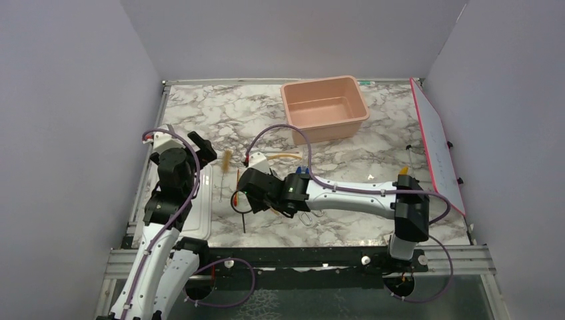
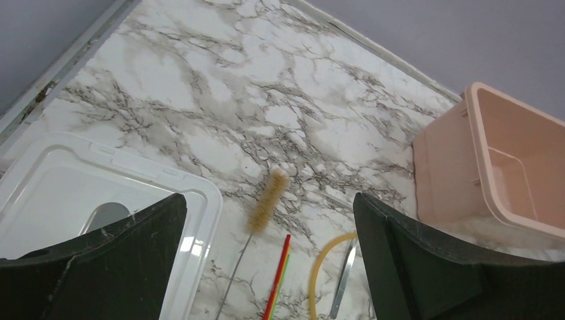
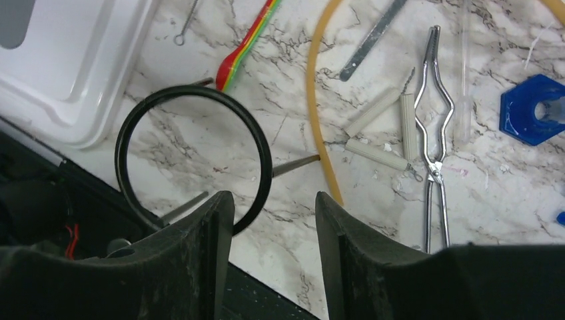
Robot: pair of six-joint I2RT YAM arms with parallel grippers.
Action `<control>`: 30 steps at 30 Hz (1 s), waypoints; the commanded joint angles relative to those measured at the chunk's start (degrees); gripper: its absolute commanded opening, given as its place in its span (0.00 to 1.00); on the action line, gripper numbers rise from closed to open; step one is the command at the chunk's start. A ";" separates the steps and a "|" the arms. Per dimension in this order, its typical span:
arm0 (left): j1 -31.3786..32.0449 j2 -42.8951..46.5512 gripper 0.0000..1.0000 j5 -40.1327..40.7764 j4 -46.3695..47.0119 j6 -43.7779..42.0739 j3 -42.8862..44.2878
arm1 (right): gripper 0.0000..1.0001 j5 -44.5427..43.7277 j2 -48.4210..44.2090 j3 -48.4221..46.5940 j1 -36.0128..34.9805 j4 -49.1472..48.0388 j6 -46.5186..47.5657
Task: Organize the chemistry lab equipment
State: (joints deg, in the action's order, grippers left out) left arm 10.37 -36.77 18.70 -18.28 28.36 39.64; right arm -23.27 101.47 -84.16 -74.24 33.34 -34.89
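Observation:
The black wire ring stand (image 3: 193, 157) lies on the marble near the table's front edge. My right gripper (image 3: 274, 197) hangs open just above it; the ring's rim passes beside the left fingertip (image 3: 220, 203), between the jaws. Beyond it lie the tan rubber tube (image 3: 318, 100), silver tongs (image 3: 433, 127), spatula (image 3: 370, 41), red-orange rod (image 3: 246, 47), several white sticks (image 3: 376, 113) and a blue piece (image 3: 533, 110). My left gripper (image 2: 268, 197) is wide open and empty, high over a bristle brush (image 2: 266, 200).
A flat white lid (image 2: 80, 187) lies at the left by the table edge. The pink tub (image 1: 324, 107) stands at the back. A red-edged whiteboard (image 1: 436, 143) leans along the right side. The right arm (image 1: 346, 193) stretches leftward across the front.

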 commanded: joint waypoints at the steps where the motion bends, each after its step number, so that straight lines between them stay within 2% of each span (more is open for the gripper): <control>1: 0.14 1.45 0.99 6.14 -2.91 3.10 0.55 | 0.50 -5.98 3.30 -3.88 -0.55 4.45 -0.84; 11: 0.10 3.40 0.99 6.39 -3.03 3.37 0.26 | 0.44 -8.68 10.58 -10.13 -0.73 6.70 1.70; 14: 0.09 3.82 0.99 6.97 -3.37 3.45 0.21 | 0.37 -8.81 11.90 -11.47 -0.74 8.17 1.87; 22: 0.18 4.48 0.99 7.82 -3.69 3.81 0.20 | 0.03 -9.66 11.07 -13.33 -0.82 9.49 2.54; 30: 0.09 6.04 0.99 10.19 -3.94 3.81 0.31 | 0.01 -10.10 1.78 -11.20 -0.37 2.61 8.69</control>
State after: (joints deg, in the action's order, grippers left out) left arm 10.37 -32.47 25.67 -22.52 31.79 39.64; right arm -30.89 111.07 -95.18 -74.67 41.17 -29.80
